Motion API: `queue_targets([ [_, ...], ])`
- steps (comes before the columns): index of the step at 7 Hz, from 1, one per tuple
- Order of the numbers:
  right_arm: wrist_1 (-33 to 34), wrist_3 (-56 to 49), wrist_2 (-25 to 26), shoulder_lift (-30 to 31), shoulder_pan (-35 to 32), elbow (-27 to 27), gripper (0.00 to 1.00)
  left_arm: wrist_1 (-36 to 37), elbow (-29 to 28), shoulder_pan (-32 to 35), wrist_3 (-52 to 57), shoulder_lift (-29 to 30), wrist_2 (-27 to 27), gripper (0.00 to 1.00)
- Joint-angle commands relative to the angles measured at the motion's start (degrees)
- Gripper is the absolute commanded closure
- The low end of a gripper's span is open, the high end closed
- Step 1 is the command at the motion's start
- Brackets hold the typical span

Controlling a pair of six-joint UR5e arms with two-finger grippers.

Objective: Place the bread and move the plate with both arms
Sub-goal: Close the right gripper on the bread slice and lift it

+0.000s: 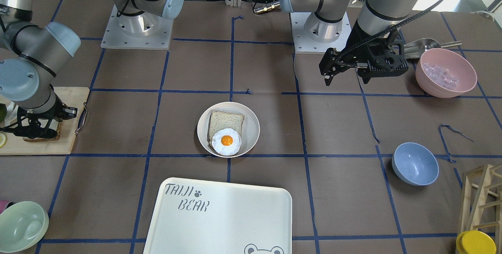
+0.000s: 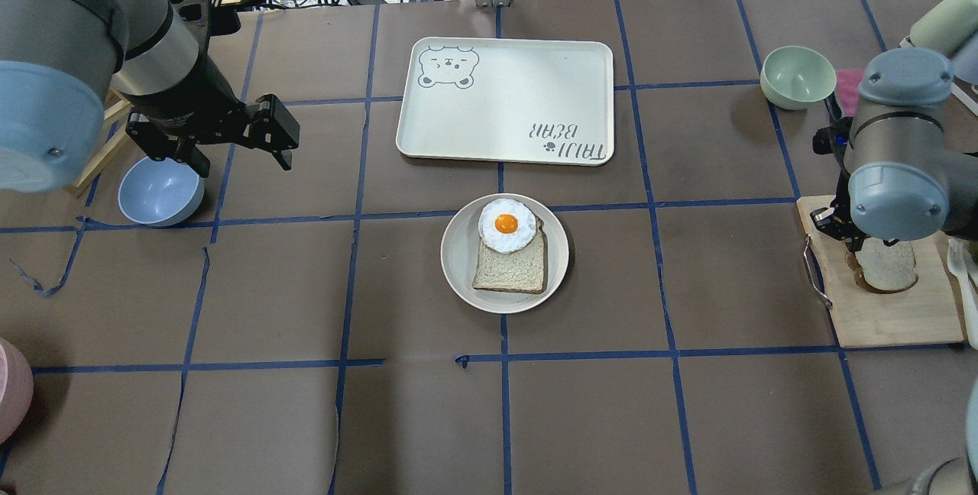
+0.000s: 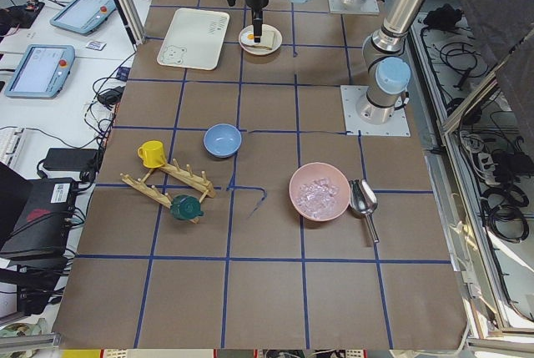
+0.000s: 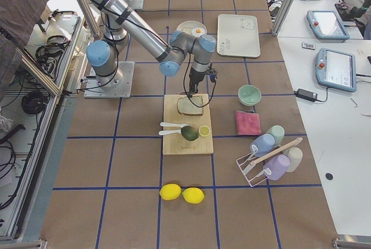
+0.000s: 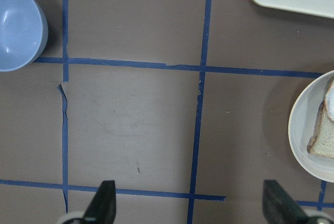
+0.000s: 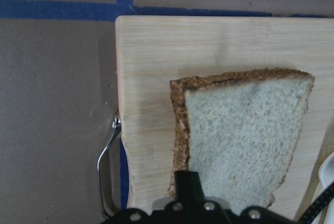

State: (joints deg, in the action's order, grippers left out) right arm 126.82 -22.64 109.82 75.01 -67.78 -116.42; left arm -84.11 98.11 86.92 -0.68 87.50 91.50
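The bread (image 6: pixel 245 135), a speckled slice with a dark crust, is on the wooden cutting board (image 2: pixel 886 319) at the table's right end, and shows in the overhead view (image 2: pixel 890 266). My right gripper (image 6: pixel 189 185) is down at its left edge. One finger lies on top and the other is hidden beneath, so it is shut on the slice. The cream plate (image 2: pixel 458 258) sits mid-table and holds a pale toast slice (image 2: pixel 510 266) and a fried egg (image 2: pixel 506 224). My left gripper (image 2: pixel 244 161) hovers open and empty, left of the plate (image 5: pixel 302 125).
The "TAIJI BEAR" tray (image 2: pixel 504 98) lies just beyond the plate. A blue bowl (image 2: pixel 160 189) sits to the left of my left gripper. A pink bowl of ice (image 1: pixel 446 72), a green bowl (image 2: pixel 797 76) and a wooden rack (image 1: pixel 482 199) stand near the edges.
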Motion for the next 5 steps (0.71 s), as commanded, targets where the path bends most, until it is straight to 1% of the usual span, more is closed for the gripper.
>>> queue_targets([
  [1,-1.57,-0.12,-0.3,1.7,-1.38,2.33,1.0,0.0,0.06,0.09,-0.02,-0.05,0.0,0.0],
  [3,-7.26,2.33,-1.27,4.52,-3.05,4.26,1.0,0.0,-0.11,0.0,-0.02,-0.05,0.0,0.0],
  [4,-9.11,3.56,-1.01,4.7,-4.71,6.71,1.0,-0.09,0.15,0.0,0.07,-0.05,0.0,0.0],
  [5,-11.74,3.92,-1.01,4.79,-6.64,10.56,1.0,0.0,0.06,0.0,0.07,-0.05,0.0,0.0],
])
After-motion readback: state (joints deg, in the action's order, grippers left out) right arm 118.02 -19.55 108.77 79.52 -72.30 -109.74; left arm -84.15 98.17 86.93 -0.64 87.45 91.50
